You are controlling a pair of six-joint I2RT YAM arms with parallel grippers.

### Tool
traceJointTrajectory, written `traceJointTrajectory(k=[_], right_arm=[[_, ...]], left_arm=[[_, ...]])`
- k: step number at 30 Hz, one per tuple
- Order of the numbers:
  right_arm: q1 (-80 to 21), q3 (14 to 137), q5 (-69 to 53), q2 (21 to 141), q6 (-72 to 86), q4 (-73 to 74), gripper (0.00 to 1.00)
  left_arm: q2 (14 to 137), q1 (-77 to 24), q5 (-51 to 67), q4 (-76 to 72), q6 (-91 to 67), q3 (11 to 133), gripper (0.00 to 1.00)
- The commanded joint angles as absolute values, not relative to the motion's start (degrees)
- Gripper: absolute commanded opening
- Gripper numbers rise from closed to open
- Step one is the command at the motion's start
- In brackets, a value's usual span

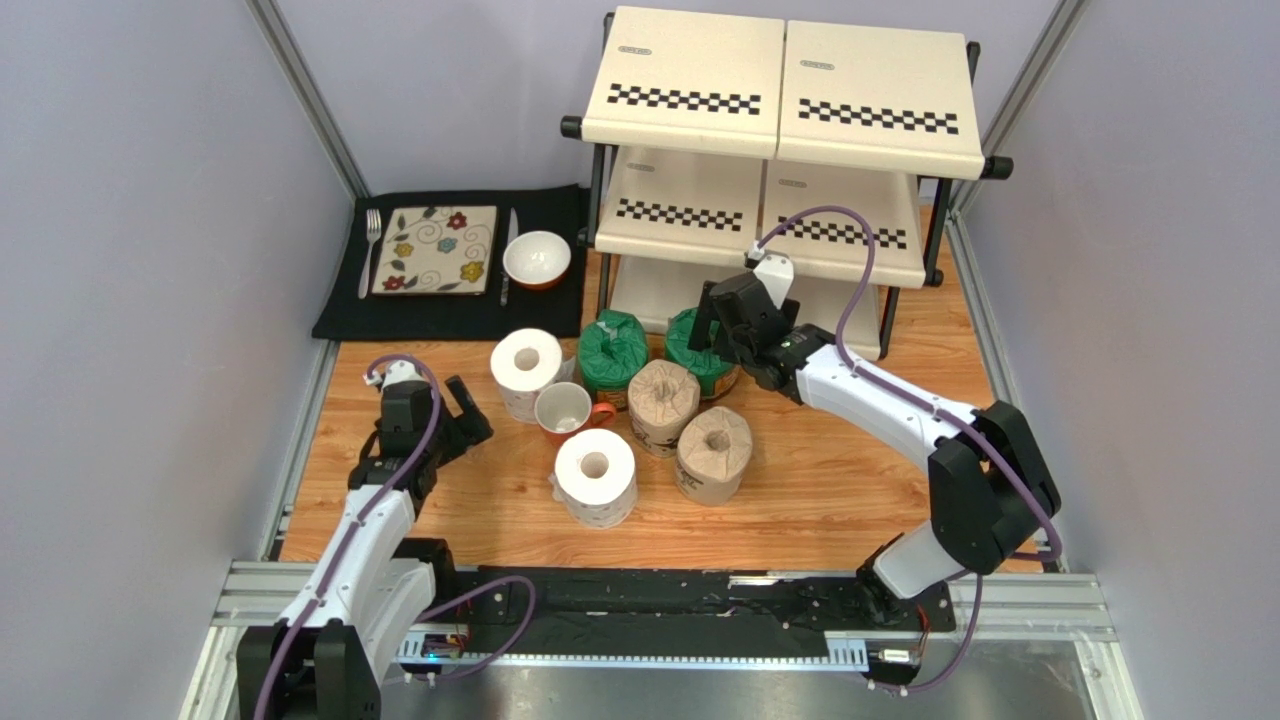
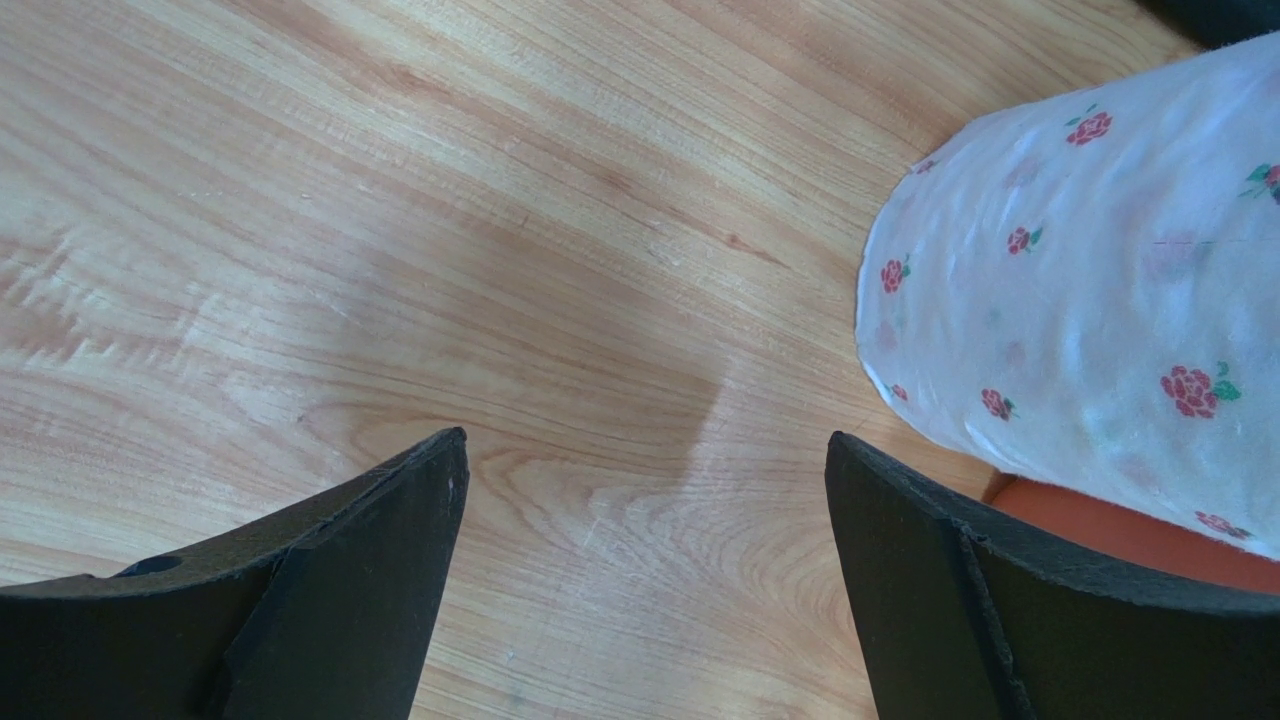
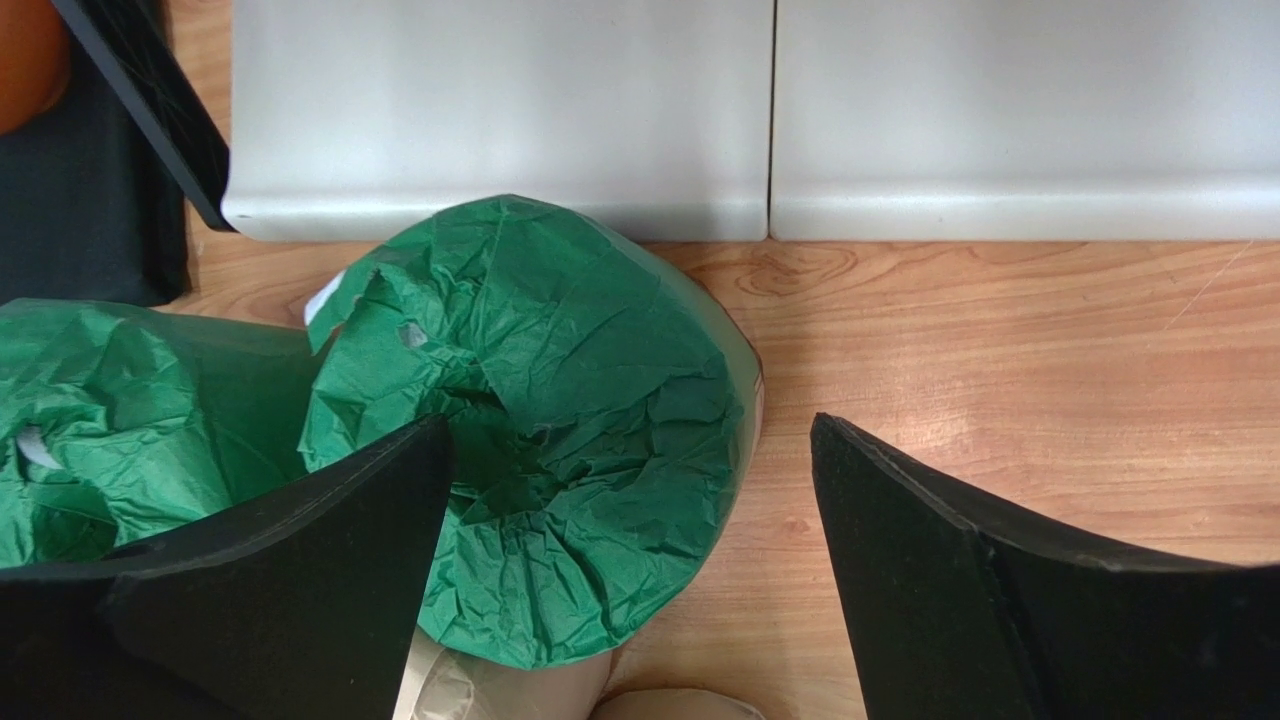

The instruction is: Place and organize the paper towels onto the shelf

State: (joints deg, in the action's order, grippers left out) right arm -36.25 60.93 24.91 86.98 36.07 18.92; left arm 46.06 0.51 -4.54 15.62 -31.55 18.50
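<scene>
Nearest the arm bases, 1 white roll [image 1: 597, 476] stands on end on the wooden table [image 1: 842, 480], a tan roll [image 1: 715, 453] just beside it on the right. Out left, the left gripper [image 2: 646, 450] hangs low over bare wood, jaws spread wide, nothing between them. The flower-printed second white roll [image 1: 528, 372] sits just off its right finger. A mug [image 1: 567, 407] is tucked between the 2 white ones, and the second tan roll [image 1: 663, 402] stands next to it. Further back, the left-hand green roll [image 1: 613, 348] stands beside the right-hand green roll [image 3: 556, 420]. The right gripper [image 3: 631, 435] hovers over that one, jaws wide, gripping nothing, 1 finger above the crumpled top, the other over the table. All 6 stand in front of the 3-tier shelf [image 1: 781, 135].
</scene>
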Motion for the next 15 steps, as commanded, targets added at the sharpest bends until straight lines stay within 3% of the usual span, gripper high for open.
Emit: traceJointTrajectory(k=[1, 10, 15], right_arm=[[-36.56, 63.37, 25.14, 88.41, 38.14, 19.6, 0.91], [-36.56, 65.39, 27.51, 92.01, 41.22, 23.73, 0.85], [-36.56, 66.18, 27.25, 93.51, 42.1, 24.52, 0.72]], left_arm=[[46.14, 0.53, -3.69, 15.64, -30.76, 20.57, 0.97], [46.58, 0.53, -2.37, 15.64, -32.08, 20.13, 0.97], [46.67, 0.53, -2.2, 15.56, -32.08, 20.22, 0.97]])
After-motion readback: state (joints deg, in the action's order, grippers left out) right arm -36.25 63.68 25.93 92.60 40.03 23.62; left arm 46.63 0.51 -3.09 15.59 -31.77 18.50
